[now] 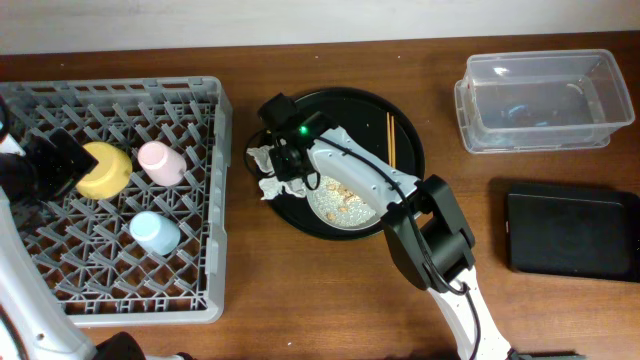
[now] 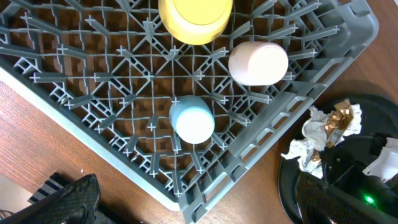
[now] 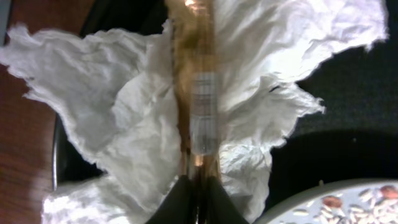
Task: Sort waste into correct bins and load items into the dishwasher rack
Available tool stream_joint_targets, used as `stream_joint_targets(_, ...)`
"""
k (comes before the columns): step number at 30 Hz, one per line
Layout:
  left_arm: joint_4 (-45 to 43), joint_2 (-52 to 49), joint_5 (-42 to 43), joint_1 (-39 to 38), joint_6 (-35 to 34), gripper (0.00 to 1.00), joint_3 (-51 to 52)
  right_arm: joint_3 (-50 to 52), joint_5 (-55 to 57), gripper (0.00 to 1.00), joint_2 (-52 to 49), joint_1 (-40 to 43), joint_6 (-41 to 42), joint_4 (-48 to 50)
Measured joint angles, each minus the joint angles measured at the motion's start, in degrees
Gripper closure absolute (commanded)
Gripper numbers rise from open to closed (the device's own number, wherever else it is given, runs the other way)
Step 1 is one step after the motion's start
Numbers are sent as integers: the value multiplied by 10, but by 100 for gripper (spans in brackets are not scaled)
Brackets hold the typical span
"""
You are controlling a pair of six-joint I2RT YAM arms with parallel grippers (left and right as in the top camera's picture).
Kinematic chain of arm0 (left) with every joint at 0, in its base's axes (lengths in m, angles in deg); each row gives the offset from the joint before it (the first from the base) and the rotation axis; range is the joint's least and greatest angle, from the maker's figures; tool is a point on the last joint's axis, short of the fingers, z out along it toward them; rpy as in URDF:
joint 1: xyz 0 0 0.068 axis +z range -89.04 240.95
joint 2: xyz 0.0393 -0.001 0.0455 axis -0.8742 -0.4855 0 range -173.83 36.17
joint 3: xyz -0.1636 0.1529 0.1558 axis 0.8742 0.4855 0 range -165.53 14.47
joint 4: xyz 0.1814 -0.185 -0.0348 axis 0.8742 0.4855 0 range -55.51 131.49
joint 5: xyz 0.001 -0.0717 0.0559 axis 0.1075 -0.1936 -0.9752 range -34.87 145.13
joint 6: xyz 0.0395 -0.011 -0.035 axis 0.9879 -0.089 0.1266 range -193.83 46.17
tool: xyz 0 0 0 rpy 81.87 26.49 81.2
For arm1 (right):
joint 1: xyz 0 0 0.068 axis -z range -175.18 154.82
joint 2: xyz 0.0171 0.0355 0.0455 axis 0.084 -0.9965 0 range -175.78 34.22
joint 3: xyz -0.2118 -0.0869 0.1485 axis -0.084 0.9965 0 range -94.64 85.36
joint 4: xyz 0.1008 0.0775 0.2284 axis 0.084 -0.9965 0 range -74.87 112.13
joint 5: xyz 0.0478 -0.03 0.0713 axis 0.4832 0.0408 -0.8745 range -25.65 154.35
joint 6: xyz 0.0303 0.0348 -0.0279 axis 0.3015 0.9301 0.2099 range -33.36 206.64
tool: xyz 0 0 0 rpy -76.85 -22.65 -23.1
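Observation:
The dishwasher rack (image 1: pixel 222 200) holds the yellow bowl (image 1: pixel 103 170), pink cup (image 1: pixel 160 162) and light-blue cup (image 1: pixel 155 232), all upside down. The speckled plate (image 1: pixel 345 205) carries food crumbs. The chopsticks (image 1: pixel 391 140) lie beside it. White napkins (image 1: pixel 265 170) are bunched at the round tray's left edge. My right gripper (image 3: pixel 196 199) is down among them, shut on the brown-gold wrapper (image 3: pixel 194 93). My left gripper (image 1: pixel 55 165) is open and empty above the rack's left side, its fingers wide apart in the left wrist view (image 2: pixel 193 208).
The round black tray (image 1: pixel 405 125) sits right of the rack. The clear tub (image 1: pixel 465 110) stands at the back right. The flat black container (image 1: pixel 572 232) lies in front of it. The right arm reaches across the plate.

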Motion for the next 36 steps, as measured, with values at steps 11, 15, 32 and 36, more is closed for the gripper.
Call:
stream_joint_targets(11, 0, 0, 0, 0, 0, 0, 0, -179, 7, 96, 0, 45, -2, -153)
stream_joint_targets(15, 0, 0, 0, 0, 0, 0, 0, -282, 9, 96, 5, 102, -10, -206)
stream_joint_targets(32, 0, 0, 0, 0, 0, 0, 0, -341, 10, 95, 14, 507, 115, -212)
stream_joint_targets(36, 0, 0, 0, 0, 0, 0, 0, -303, 7, 90, 15, 516, 162, -178)
